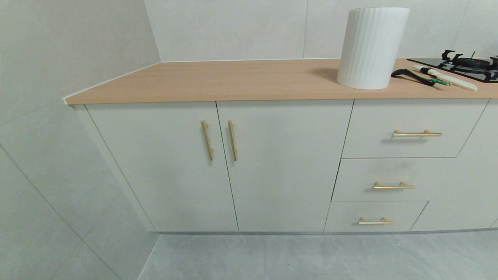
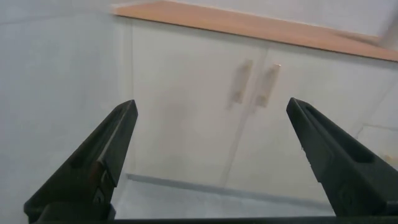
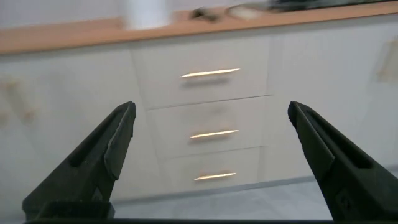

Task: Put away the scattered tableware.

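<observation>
- Left tool [image 2: 210,104]: hangs wide open, grips nothing, fingers [image 2: 106,155] spread well apart.
- Faces the double doors [image 1: 218,167] of the cabinet straight ahead of the left tool, clear of them, with the two upright gold handles [image 2: 239,81] showing between its fingers.
- Right tool [image 3: 210,106]: likewise gapes open with nothing in it.
- Points at the stack of three drawers [image 3: 211,118] directly ahead of the right tool, not touching them; all three drawers closed.
- Tableware [image 1: 433,77]: lies on the table [image 1: 233,79], above the drawer stack ahead of the right tool and well apart from both tools.
- Comprises a black-handled utensil [image 1: 412,75], a long white utensil [image 1: 453,79] and a small green-patterned piece [image 1: 439,81], close together; hard to tell what kind each is.
- White ribbed container [image 1: 371,46]: stands upright on the table just beside the tableware, on the side nearer the left tool.
- Black hob [image 1: 467,64]: sits just past the tableware, on the side away from the left tool.
</observation>
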Controlling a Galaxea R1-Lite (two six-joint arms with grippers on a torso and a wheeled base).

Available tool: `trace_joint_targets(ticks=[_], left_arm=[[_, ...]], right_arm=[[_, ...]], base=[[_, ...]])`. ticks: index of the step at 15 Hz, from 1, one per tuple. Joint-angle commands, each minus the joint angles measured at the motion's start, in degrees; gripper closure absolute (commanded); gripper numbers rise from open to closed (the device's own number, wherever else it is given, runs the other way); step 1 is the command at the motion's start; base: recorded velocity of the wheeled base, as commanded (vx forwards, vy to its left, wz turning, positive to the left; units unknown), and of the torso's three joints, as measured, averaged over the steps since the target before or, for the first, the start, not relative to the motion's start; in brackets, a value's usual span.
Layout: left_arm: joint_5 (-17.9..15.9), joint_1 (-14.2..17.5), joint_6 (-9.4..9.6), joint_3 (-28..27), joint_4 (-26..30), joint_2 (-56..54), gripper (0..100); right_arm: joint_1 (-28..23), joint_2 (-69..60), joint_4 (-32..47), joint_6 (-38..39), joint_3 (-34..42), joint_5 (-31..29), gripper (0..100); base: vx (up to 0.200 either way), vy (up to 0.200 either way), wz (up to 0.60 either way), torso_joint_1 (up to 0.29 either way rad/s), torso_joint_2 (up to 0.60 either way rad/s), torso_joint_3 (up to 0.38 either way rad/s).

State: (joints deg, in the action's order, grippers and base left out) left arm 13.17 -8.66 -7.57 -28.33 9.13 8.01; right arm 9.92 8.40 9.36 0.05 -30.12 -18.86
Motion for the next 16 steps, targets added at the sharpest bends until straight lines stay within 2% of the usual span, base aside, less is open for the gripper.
trace_joint_targets(ticks=[1,2,3,4,6,8,9,10,11,12,13,14,15,16], left_arm=[[0.2,3.6,0.01,1.1,0.0,-2.5,0],[-0.1,6.9,0.1,2.5,0.1,-4.6,0],[-2.0,8.5,1.33,4.7,0.4,-7.7,0],[-2.8,8.7,2.82,7.8,0.4,-8.0,0],[-1.9,8.7,2.91,12.4,0.3,-8.0,0],[-1.9,8.7,4.14,20.2,-0.1,-8.0,0],[-1.9,8.7,4.41,22.9,-0.9,-8.0,0],[-3.1,8.7,3.88,25.3,-5.2,-8.0,0],[-5.0,8.7,3.97,26.3,-7.6,-8.0,0],[-8.1,8.7,4.58,27.2,-8.8,-8.0,0],[-9.6,8.7,5.29,27.4,-8.9,-8.0,0],[-10.5,8.7,5.64,27.6,-8.9,-8.0,0],[-11.6,8.7,8.01,28.3,-8.9,-8.0,0],[-11.8,8.7,8.36,28.3,-8.9,-8.0,0]], right_arm=[[-5.0,-2.8,0.2,0.0,1.4,-0.2,0],[-8.3,-5.1,0.2,-0.2,3.8,1.0,0],[-9.1,-7.3,0.3,-0.4,5.9,3.2,0],[-9.7,-8.4,0.1,-0.3,9.1,4.3,0],[-9.7,-8.4,-2.5,0.0,17.4,4.1,0],[-9.7,-8.4,-13.6,-0.3,28.8,6.4,0],[-9.7,-8.4,-16.0,-0.2,30.1,8.8,0],[-9.7,-8.4,-15.3,0.1,30.1,13.1,0],[-9.7,-8.4,-14.7,0.1,30.1,14.5,0],[-9.7,-8.4,-11.7,0.0,30.1,15.8,0],[-9.7,-8.4,-9.4,-0.2,30.0,16.9,0],[-9.7,-8.4,-9.2,-0.1,30.0,18.0,0],[-9.7,-8.4,-9.4,-0.2,30.1,20.2,0],[-9.7,-8.4,-9.4,-0.3,30.1,20.2,0]], base=[[0.0,0.0,0.0,0.0,0.0,0.0],[0.0,0.0,0.0,0.0,0.0,0.0],[0.0,0.0,0.0,0.0,0.0,0.0],[0.0,0.0,0.0,0.0,0.0,0.0],[0.0,0.0,0.0,0.0,0.0,0.0],[0.0,0.0,0.0,0.0,0.0,0.0],[0.0,0.0,0.0,0.0,0.0,0.0],[0.0,0.0,0.0,0.0,0.0,0.0],[0.0,0.0,0.0,0.0,0.0,0.0],[0.0,0.0,0.0,0.0,0.0,0.0],[0.0,0.0,0.0,0.0,0.0,0.0],[0.0,0.0,0.0,0.0,0.0,0.0],[0.0,0.0,0.0,0.0,0.0,0.0],[0.0,0.0,0.0,0.0,0.0,0.0]])
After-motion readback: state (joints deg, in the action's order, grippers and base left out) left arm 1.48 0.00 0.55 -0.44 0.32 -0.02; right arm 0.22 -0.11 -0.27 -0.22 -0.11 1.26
